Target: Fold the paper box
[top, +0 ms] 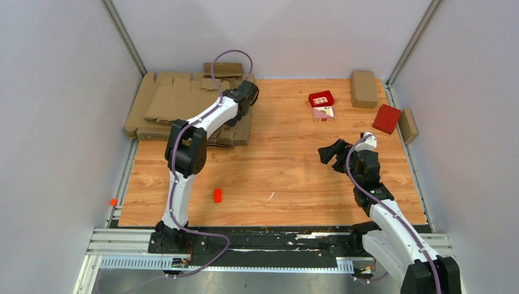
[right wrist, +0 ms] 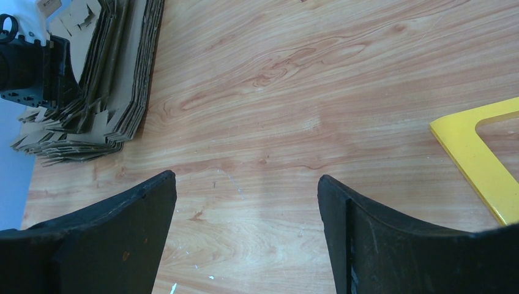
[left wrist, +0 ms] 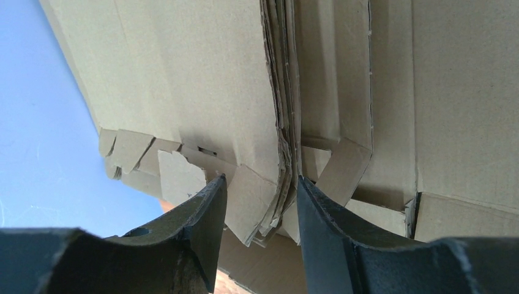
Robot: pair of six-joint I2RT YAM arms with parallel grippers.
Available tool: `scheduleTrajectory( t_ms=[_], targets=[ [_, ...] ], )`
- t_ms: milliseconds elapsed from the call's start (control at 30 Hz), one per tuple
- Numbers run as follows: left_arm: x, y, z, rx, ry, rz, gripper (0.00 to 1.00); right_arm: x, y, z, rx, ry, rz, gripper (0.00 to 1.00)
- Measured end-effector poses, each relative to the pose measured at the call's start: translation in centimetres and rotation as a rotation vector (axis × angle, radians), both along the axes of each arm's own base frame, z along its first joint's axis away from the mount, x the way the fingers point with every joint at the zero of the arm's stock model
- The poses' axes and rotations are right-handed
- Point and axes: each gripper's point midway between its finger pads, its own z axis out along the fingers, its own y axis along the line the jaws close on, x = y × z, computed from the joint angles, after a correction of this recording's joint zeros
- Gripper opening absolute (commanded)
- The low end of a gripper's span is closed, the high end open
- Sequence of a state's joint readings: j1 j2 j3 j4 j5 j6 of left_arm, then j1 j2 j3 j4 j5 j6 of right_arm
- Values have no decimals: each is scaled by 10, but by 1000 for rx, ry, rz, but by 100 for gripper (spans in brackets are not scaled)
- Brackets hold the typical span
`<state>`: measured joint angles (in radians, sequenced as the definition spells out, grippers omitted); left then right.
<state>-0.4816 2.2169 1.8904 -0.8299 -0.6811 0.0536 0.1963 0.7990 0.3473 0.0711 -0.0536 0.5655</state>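
Straddling paper box (left wrist: 284,122) edges, left claw (left wrist: 262,208) parted

Stack of flat brown cardboard cut-out sheets (top: 183,107) lies at ten o'clock on the wooden tabletop (top: 275,177). Small red box (top: 321,98) sits at one o'clock; folded brown cartons (top: 363,89) behind and right of it. Small orange block (top: 218,195) lies at seven o'clock, near the front edge.
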Motion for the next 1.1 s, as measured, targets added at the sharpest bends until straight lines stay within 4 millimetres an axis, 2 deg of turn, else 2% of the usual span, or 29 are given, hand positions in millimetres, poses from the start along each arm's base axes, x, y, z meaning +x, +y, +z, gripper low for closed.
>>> scheduleTrajectory(
  t_ms=[167, 367, 433, 667, 767, 900, 1100],
  targets=[
    [1, 3, -1, 7, 1, 6, 43, 0, 0, 0, 0, 0, 0, 86],
    [1, 8, 3, 31, -10, 19, 15, 0, 0, -1, -1, 2, 0, 86],
    [1, 9, 3, 35, -9, 19, 0, 0, 0, -1, -1, 6, 0, 86],
    [1, 9, 4, 35, -14, 23, 0, 0, 0, -2, -2, 5, 1, 86],
    [1, 9, 11, 29, -31, 28, 0, 0, 0, -1, -1, 5, 1, 86],
    [-4, 15, 38, 28, -98, 48, 0, 0, 0, -1, -1, 5, 1, 85],
    [-18, 24, 109, -13, -260, 89, 0, 0, 0, -1, -1, 5, 3, 86]
  ],
)
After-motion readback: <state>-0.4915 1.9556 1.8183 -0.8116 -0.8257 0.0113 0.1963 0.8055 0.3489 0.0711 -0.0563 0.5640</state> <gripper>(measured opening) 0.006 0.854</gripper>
